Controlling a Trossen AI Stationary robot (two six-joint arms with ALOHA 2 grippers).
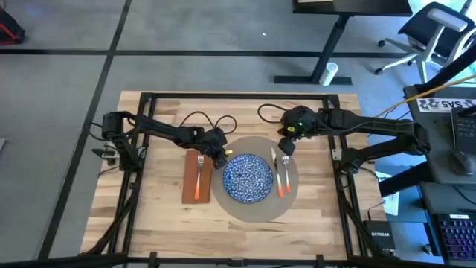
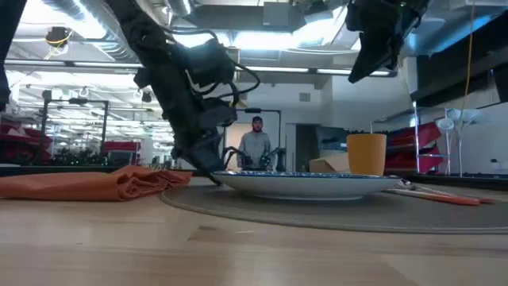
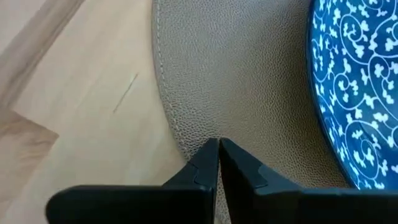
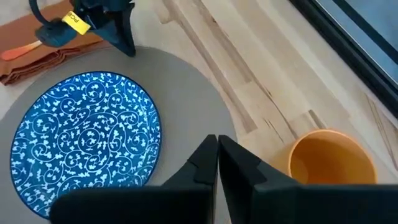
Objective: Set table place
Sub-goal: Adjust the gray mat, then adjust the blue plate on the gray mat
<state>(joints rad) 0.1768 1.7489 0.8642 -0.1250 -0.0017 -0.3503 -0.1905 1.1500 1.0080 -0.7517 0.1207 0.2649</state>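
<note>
Wooden planks form the table (image 1: 160, 216), edged by thin black rails. On it lies the place (image 1: 256, 210), a round grey-beige mat near the table's middle.

Left gripper (image 1: 220, 157): positioned low over the far left edge of the place, with the fingers pressed together and nothing between them. In the left wrist view the fingertips (image 3: 217, 146) sit at the mat's stitched border, with bare wood on one side of them and the mat's pebbled surface on the other. The blue patterned plate (image 1: 248, 179) lies just beside this gripper, toward the mat's centre. The rust-red napkin (image 1: 195, 177) lies on the gripper's outer side, off the mat, with a fork (image 1: 199, 177) on top of it.

Right gripper (image 1: 286, 146): raised above the far right part of the place, fingers closed and empty. In the low view it hangs well clear of the tabletop. The mat lies beneath and ahead of it; the plate sits to the left of its fingertips in the right wrist view. An orange cup (image 4: 331, 158) stands just beside this gripper, at the mat's far right edge. Cutlery (image 1: 282, 175) with orange handles lies on the mat, on the near side of this gripper, between plate and mat rim.
</note>
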